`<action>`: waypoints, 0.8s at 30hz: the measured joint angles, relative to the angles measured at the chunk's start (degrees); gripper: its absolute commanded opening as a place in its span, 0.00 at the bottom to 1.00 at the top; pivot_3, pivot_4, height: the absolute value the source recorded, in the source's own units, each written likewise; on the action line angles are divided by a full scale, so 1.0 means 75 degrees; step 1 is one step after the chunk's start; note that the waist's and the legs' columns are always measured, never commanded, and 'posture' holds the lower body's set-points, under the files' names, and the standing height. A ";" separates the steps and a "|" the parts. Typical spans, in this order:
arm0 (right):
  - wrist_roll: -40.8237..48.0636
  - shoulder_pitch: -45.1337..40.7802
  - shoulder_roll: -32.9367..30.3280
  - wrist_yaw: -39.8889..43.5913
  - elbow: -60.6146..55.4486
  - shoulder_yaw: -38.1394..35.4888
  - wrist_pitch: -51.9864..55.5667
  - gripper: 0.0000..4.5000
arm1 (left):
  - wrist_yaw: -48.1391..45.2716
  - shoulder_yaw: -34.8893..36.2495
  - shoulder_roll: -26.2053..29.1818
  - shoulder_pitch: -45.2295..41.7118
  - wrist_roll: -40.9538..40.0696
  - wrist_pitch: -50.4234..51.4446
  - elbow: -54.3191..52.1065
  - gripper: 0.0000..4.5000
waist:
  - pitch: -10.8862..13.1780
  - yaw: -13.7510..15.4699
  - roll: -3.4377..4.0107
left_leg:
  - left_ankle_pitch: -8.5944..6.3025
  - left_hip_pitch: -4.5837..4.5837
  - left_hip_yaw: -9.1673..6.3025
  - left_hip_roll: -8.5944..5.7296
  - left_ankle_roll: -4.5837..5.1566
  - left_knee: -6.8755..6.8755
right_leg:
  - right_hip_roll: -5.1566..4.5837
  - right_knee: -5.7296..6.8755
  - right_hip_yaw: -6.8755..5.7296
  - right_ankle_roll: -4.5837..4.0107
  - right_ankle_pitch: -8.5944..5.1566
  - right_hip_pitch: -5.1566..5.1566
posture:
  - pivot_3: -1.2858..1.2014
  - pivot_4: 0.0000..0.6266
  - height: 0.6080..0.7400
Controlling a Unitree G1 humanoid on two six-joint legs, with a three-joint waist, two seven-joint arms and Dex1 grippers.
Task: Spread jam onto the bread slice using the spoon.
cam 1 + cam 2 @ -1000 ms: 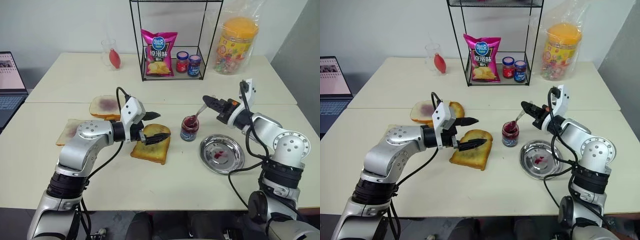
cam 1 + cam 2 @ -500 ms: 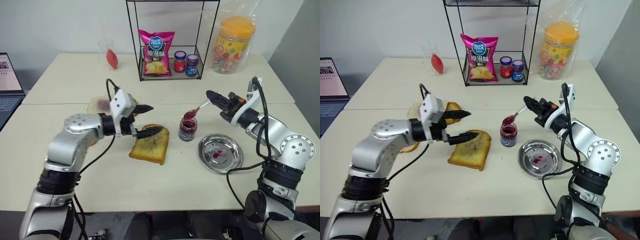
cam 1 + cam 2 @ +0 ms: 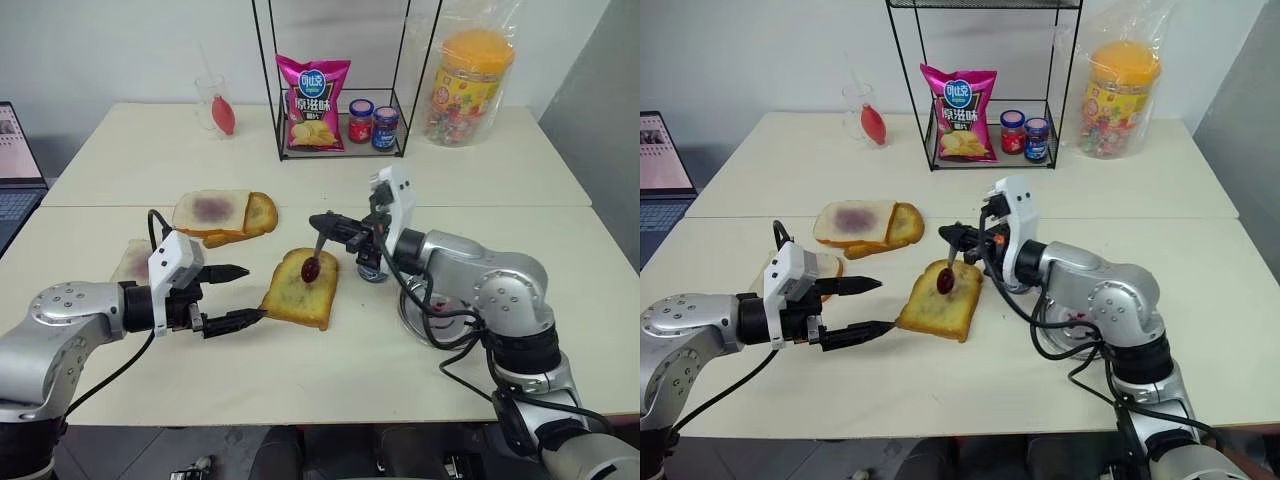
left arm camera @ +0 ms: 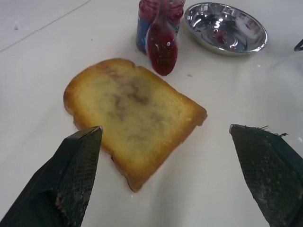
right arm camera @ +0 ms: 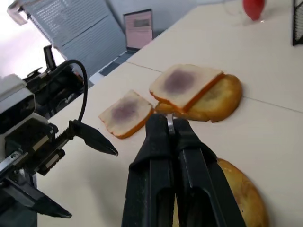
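Right hand (image 3: pixel 322 222) clenches the small silver spoon (image 3: pixel 313 262), loaded with dark red jam, over the golden-brown square toast slice (image 3: pixel 300 290) — spreading not yet done; left hand (image 3: pixel 240 295) released.

The spoon (image 3: pixel 949 266) is held in the closed right gripper (image 3: pixel 952 235), its jam-laden bowl hanging over the far part of the bread slice (image 3: pixel 940 304). The left gripper (image 3: pixel 868 306) is held spread to the left of the slice, apart from it.

Head views overhead, wrist views close
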 measured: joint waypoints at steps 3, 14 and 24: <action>-0.1015 0.0039 -0.0233 0.0900 0.0037 0.0709 -0.0944 0.01 | 0.0196 0.0126 -0.0054 0.0442 -0.0129 0.0083 -0.0309 1.00 | 0.0000 -0.0032 0.0000 | 0.0000 0.0002 0.0005 0.0003 0.0000 0.0001 | 0.0000 0.0001 0.0004 0.0001 -0.0001 -0.0002 | 0.52 0.24 1.00; -0.2456 0.0177 -0.0069 0.2132 0.0331 0.1254 -0.2163 0.01 | 0.0745 0.0365 -0.0263 0.0920 -0.0544 0.0247 -0.0713 1.00 | -0.0001 -0.0031 -0.0003 | 0.0001 0.0003 -0.0005 0.0007 -0.0001 0.0000 | 0.0009 0.0009 0.0000 -0.0004 0.0002 -0.0005 | 0.52 0.24 1.00; -0.3192 0.0130 0.0210 0.2625 0.0758 0.1250 -0.2694 0.01 | 0.1656 0.1144 -0.1450 0.2301 -0.0792 0.0035 -0.1103 1.00 | -0.0005 -0.0037 -0.0009 | 0.0000 0.0005 -0.0017 0.0007 -0.0002 0.0001 | 0.0001 0.0011 -0.0007 -0.0007 0.0004 -0.0002 | 0.52 0.24 1.00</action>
